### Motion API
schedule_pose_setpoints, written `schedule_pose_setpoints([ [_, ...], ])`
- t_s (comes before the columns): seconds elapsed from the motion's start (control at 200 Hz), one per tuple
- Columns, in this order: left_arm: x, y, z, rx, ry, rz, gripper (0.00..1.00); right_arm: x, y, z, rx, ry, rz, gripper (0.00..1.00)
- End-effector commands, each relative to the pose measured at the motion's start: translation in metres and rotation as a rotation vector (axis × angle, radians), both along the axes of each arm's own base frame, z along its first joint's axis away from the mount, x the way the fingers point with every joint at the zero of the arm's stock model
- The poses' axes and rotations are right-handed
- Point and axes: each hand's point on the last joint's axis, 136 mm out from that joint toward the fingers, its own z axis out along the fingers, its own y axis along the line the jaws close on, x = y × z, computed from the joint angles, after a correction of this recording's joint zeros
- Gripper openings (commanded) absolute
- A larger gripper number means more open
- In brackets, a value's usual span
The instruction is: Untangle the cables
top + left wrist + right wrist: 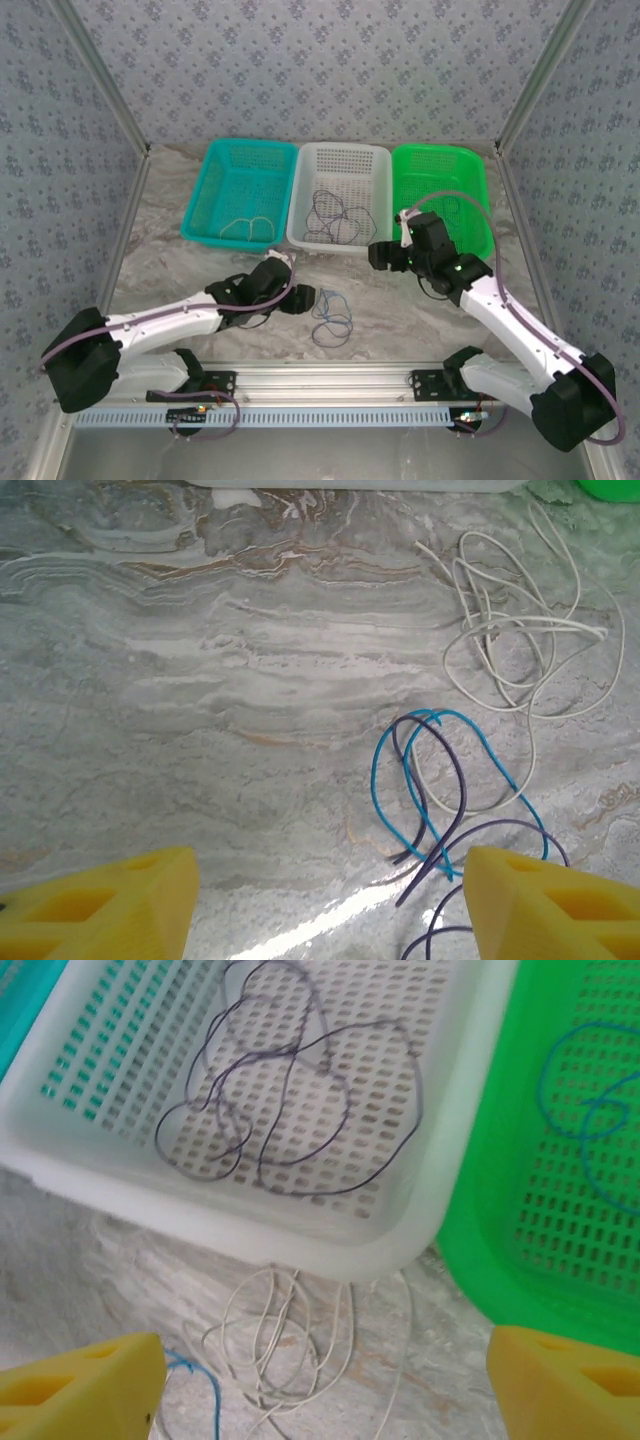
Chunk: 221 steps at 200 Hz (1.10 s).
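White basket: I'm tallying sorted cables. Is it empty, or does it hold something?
Not empty. The white basket holds a dark cable, lying in loose loops on its perforated floor.

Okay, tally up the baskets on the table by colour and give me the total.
teal basket: 1
white basket: 1
green basket: 1
Total: 3
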Motion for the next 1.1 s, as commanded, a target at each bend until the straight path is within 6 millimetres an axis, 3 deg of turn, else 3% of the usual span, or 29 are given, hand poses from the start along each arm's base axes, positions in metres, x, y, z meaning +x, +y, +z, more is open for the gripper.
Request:
schedule_pose_setpoints([
  [0.0, 0.005, -0.015, 0.016, -0.048, -0.032, -0.021, 0.70, -0.017, 0.014, -0.020, -0.028, 0.047, 0.065, 0.82],
  [0.225, 0.006, -0.017, 0.011, -0.038, -0.016, -0.013, 0.70, -0.039, 0.034, -0.061, -0.174, 0.062, 0.160, 0.82],
  [0.345, 0.007, -0.011, 0.011, -0.036, -0.019, 0.015, 0.69, -0.037, 0.033, -0.079, -0.251, 0.079, 0.143, 0.81],
  [0.71, 0.007, 0.011, 0.023, -0.048, -0.074, 0.086, 0.70, -0.030, 0.043, -0.124, -0.308, 0.156, 0.138, 0.65],
  [0.84, 0.007, 0.014, 0.025, -0.055, -0.081, 0.100, 0.70, -0.026, 0.046, -0.133, -0.312, 0.161, 0.130, 0.51],
  [0.964, 0.007, 0.016, 0.026, -0.056, -0.087, 0.105, 0.70, -0.027, 0.043, -0.142, -0.329, 0.178, 0.117, 0.27],
  [1.099, 0.007, 0.020, 0.028, -0.060, -0.099, 0.114, 0.70, -0.030, 0.042, -0.134, -0.346, 0.154, 0.126, 0.09],
])
